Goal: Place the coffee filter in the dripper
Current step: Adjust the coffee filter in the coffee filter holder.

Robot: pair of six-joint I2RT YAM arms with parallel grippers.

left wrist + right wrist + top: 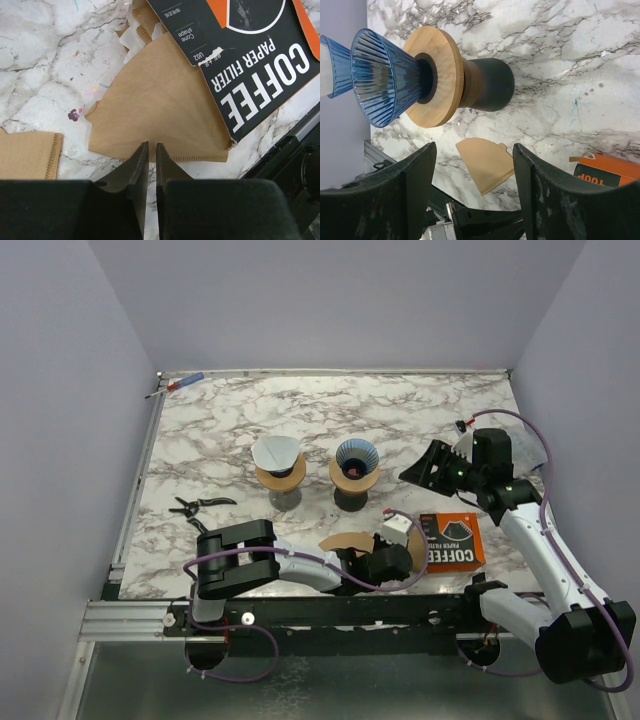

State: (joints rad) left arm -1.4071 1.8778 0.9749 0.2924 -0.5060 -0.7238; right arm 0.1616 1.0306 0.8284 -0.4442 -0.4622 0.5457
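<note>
The empty blue dripper (355, 455) stands on a wooden collar and dark base at mid table; it also shows in the right wrist view (385, 77). My left gripper (400, 552) (152, 146) is low on the table, jaws shut to a thin slit, tips at the seam edge of a brown coffee filter (165, 105) that lies flat, sticking out of the orange and black filter box (455, 540) (260, 65). The filter's edge shows between the jaws. Another brown filter (345, 540) (487, 162) lies flat nearby. My right gripper (425, 468) (474, 150) is open and empty, right of the dripper.
A second dripper (278, 462) holding a white filter stands left of the blue one. Black scissors (200, 506) lie at the left. A screwdriver (180, 384) lies at the far left corner. The small white box (398, 526) by the filter box is part of my left gripper.
</note>
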